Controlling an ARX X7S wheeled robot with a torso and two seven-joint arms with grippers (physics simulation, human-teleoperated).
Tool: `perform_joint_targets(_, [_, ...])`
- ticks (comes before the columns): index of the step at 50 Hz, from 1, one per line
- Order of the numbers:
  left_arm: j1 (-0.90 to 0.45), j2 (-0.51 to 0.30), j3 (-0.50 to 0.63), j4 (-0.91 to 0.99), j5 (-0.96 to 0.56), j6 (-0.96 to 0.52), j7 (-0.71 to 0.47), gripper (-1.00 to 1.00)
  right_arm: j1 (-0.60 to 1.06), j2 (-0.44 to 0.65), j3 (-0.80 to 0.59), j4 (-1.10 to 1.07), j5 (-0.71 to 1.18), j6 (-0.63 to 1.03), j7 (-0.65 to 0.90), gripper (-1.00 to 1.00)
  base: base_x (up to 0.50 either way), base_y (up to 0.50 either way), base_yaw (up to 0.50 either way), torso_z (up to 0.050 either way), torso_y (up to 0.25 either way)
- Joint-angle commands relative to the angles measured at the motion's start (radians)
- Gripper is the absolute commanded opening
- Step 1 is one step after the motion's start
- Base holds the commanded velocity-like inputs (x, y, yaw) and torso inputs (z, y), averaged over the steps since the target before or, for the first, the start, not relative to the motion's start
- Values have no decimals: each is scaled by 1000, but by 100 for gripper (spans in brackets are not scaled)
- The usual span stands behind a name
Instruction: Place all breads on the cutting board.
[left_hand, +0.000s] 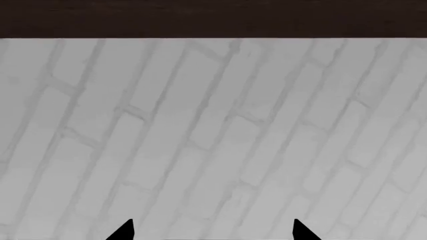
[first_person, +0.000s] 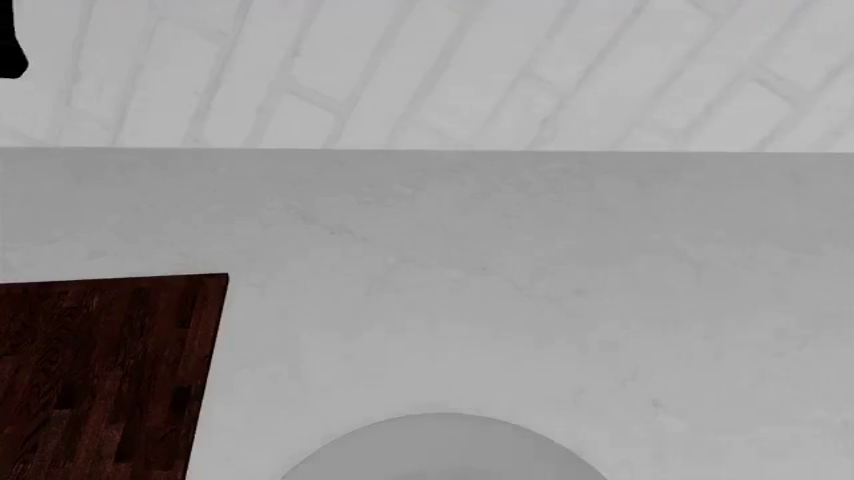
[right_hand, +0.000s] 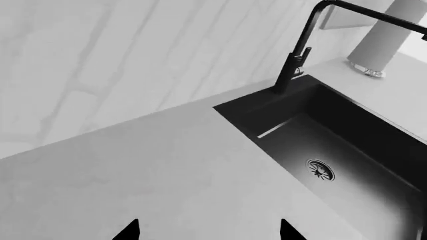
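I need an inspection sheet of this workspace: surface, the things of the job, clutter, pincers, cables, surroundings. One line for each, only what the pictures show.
Surface: pale grey stone counter, mostly bare.
Job's things: dark reddish-brown wooden cutting board at the head view's lower left, nothing on its visible part; no bread seen in any view.
Clutter: round grey plate, only partly in view at the head view's bottom edge.
Pincers: left pincer and right pincer both open and holding nothing, only the dark tips showing.
Cables: nothing seen.
Surroundings: white brick-pattern wall; black sink with black faucet.
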Motion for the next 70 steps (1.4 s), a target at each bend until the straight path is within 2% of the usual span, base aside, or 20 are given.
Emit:
perform_joint_targets(1, [14, 12, 21, -11, 49, 28, 19, 100, 80, 16, -50, 162, -50, -46, 1, 100, 0, 0, 0, 0, 0])
perform_joint_targets(8, [10, 16, 29, -21, 60, 38, 36, 100, 61, 74, -49, 104, -54, 24, 2, 100, 0, 0, 0, 0, 0])
perform_joint_targets(22, [26, 14, 31, -22, 72, 60, 57, 100, -182, 201, 59, -296, 25, 302, 17, 100, 0, 0, 0, 0, 0])
perform_joint_targets(34, [39, 8, 32, -23, 79, 75, 71, 100, -332, 281, 162, -470, 75, 429, 40, 100, 0, 0, 0, 0, 0])
perform_joint_targets(44, [52, -5, 26, -17, 76, 82, 69, 100, -393, 279, 184, -631, 127, 514, -3, 100, 0, 0, 0, 0, 0])
perform_joint_targets(53, [53, -15, 21, -15, 71, 84, 68, 100, -444, 326, 222, -824, 173, 634, -28, 100, 0, 0, 0, 0, 0])
perform_joint_targets(66, [68, -26, 17, -7, 68, 94, 74, 100, -426, 335, 159, -1022, 238, 742, -63, 100, 0, 0, 0, 0, 0])
perform_joint_targets(70, [74, -29, 17, -7, 72, 100, 80, 100, -391, 344, 115, -1028, 340, 745, 0, 100, 0, 0, 0, 0, 0])
